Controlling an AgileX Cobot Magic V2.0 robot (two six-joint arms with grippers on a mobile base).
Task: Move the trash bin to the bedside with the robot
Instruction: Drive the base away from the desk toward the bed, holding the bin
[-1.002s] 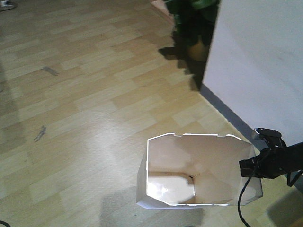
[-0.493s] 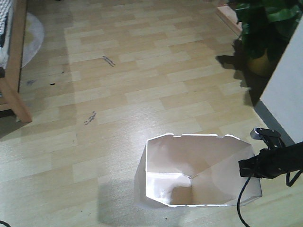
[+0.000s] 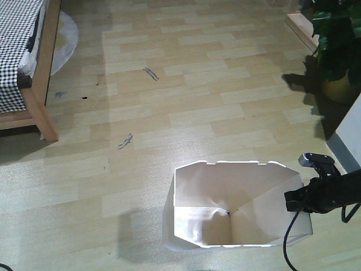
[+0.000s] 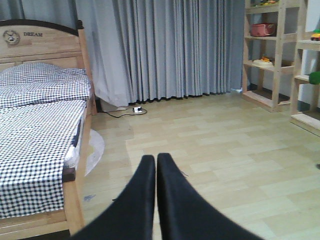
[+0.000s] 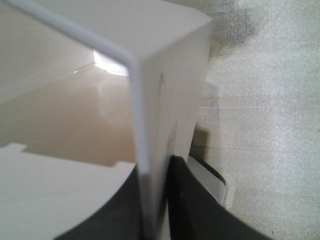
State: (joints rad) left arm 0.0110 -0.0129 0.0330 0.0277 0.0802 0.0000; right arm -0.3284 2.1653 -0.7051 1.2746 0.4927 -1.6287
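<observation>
The white trash bin is held above the wooden floor at the bottom of the front view, its angular rim open toward me and its cream inside showing. My right gripper is shut on the bin's right wall. In the right wrist view the black fingers pinch the thin white wall of the trash bin from both sides of the gripper. The bed, with its wooden frame and checked bedding, lies at the far upper left, well apart from the bin. The left wrist view shows my left gripper shut on nothing, the bed to its left.
A potted plant and a white wall stand at the right. A round pale rug lies beside the bed. Wooden shelves, grey curtains and a power strip line the far wall.
The whole view has swung left: the bed has come in at the upper left, the plant and wall have slid right. The bin stays in the same place in the frame, held by the right gripper.
</observation>
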